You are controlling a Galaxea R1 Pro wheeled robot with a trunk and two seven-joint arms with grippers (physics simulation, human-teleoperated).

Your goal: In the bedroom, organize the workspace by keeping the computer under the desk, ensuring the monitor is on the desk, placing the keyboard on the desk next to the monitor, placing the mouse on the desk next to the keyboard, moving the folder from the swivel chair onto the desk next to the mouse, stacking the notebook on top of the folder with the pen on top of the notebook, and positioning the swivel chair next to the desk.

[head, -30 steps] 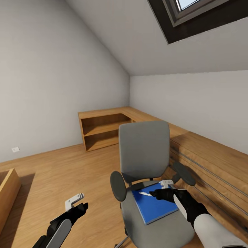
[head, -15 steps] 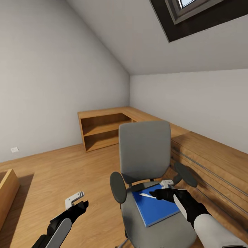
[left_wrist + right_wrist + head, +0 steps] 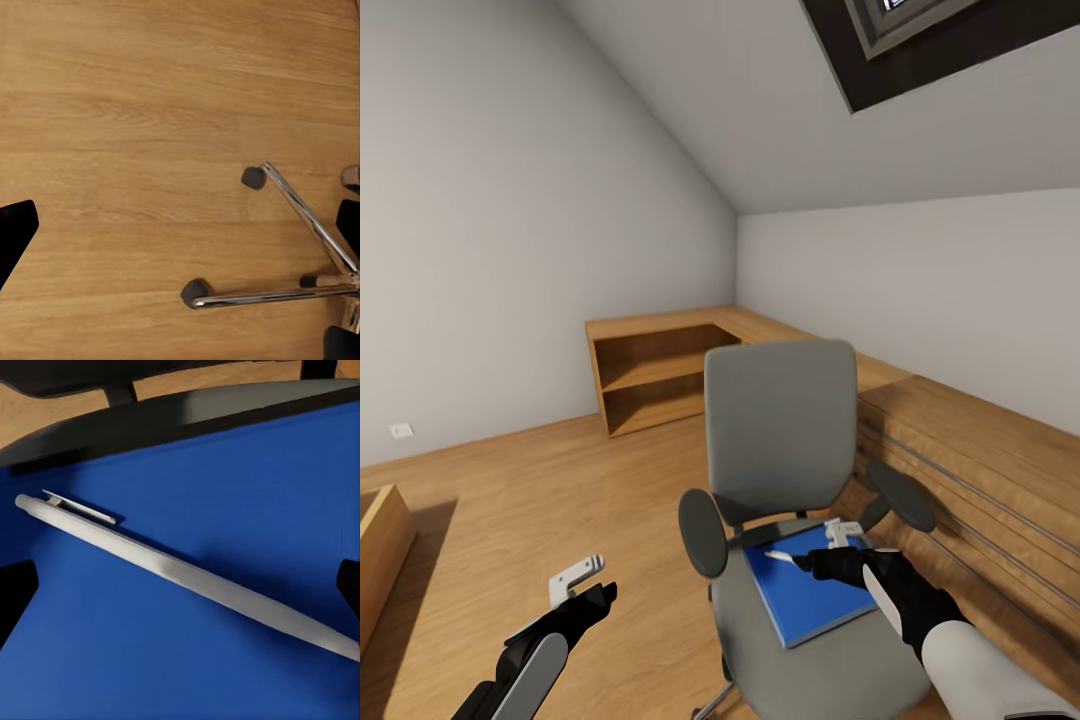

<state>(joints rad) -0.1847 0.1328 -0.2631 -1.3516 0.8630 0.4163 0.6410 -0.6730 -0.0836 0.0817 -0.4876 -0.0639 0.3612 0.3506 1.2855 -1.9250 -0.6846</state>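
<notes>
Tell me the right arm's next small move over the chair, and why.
Probably lower the right gripper and close on the pen. The pen lies flat on the blue folder on the swivel chair, between the open fingers, not yet gripped.

Head view: high, looking forward and down across the swivel chair [image 3: 780, 470] toward the room corner. Right wrist view: very close above the folder [image 3: 225, 660] and the pen [image 3: 172, 574] on the seat. Left wrist view: straight down at the wooden floor [image 3: 135, 112], catching the chair's chrome base [image 3: 300, 255] shared with the head view.
</notes>
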